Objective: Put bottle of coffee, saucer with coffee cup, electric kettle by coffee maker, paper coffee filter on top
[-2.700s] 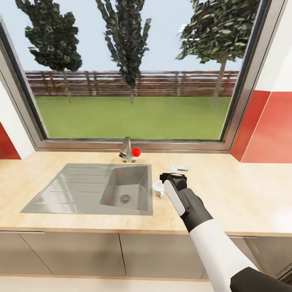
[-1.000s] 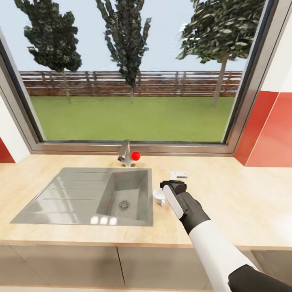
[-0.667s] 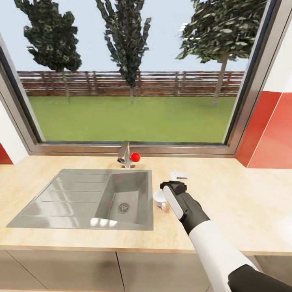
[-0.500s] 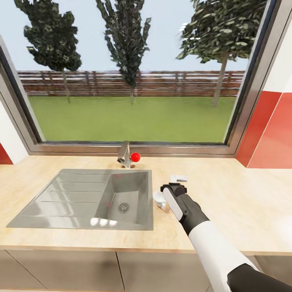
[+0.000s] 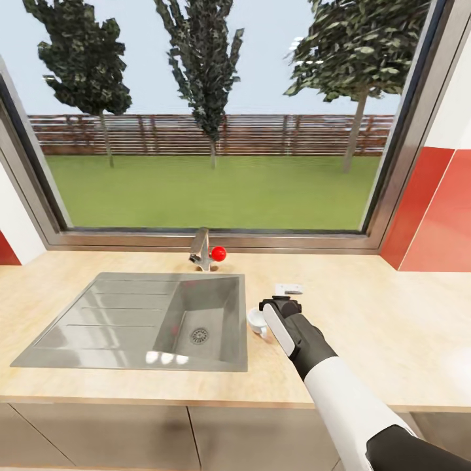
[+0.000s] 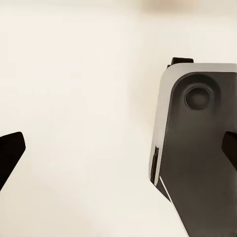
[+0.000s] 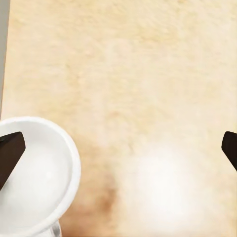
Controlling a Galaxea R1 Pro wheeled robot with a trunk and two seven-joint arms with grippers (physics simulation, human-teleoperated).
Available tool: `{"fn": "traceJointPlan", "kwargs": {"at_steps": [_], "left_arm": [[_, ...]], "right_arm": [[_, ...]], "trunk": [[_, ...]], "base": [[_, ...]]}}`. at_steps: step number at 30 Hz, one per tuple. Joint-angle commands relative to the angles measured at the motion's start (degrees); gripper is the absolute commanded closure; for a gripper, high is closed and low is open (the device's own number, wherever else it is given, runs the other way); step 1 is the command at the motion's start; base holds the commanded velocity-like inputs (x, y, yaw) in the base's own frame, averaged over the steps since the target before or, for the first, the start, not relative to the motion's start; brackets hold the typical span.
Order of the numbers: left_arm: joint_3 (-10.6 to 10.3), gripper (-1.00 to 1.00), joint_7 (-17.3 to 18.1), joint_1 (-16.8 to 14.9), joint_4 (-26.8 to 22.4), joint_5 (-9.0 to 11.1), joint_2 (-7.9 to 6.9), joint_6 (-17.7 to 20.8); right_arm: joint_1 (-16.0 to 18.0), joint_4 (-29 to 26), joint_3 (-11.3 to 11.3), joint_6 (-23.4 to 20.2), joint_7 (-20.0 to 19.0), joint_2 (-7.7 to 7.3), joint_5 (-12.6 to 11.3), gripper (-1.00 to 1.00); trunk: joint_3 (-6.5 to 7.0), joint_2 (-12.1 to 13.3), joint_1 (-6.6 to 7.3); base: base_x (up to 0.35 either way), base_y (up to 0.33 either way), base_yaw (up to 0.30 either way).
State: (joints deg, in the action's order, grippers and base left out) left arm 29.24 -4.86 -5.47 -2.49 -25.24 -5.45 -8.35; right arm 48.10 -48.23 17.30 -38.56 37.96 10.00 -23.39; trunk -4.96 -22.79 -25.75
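The small white coffee cup (image 5: 256, 320) stands on the light-wood kitchen countertop (image 5: 392, 327), just right of the sink. My right gripper (image 5: 280, 304) hangs over the counter right beside the cup, pointing down. In the right wrist view the right gripper (image 7: 118, 150) is open wide, with the cup's round rim (image 7: 34, 173) under one fingertip (image 7: 10, 153) and bare wood between the fingers. My left gripper (image 6: 118, 153) is also open, over a pale surface, with a grey and white part of the robot's body (image 6: 197, 148) beside it.
The inset steel sink (image 5: 163, 320) with a drainer fills the counter's left half. Behind it stands a tap (image 5: 203, 252) with a red knob. A small flat white object (image 5: 288, 288) lies just beyond the right gripper. A big window runs along the back, with red wall panels (image 5: 438, 216) on the right.
The whole view has shifted a little since the earliest frame, so the camera moved. The right gripper and the cup keep the same places relative to each other.
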Motion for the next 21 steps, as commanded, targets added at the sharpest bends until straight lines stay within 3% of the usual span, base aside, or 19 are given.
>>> {"fn": "traceJointPlan", "kwargs": {"at_steps": [1, 21], "left_arm": [[0.38, -1.0, -0.23, -0.07, 0.11, -0.6, -0.01, -0.27], [0.38, -1.0, -0.23, -0.07, 0.15, -0.61, 0.0, -0.27]], "right_arm": [[0.07, 0.0, 0.11, -0.11, 0.54, 0.0, -0.51, -1.0], [0.07, 1.97, 0.11, 0.04, 0.54, 0.0, -0.51, -1.0]], "trunk": [[-0.13, -0.13, -0.04], [-0.13, -0.13, -0.04]], "base": [[0.0, 0.0, 0.0], [0.02, 0.015, 0.0]]}}
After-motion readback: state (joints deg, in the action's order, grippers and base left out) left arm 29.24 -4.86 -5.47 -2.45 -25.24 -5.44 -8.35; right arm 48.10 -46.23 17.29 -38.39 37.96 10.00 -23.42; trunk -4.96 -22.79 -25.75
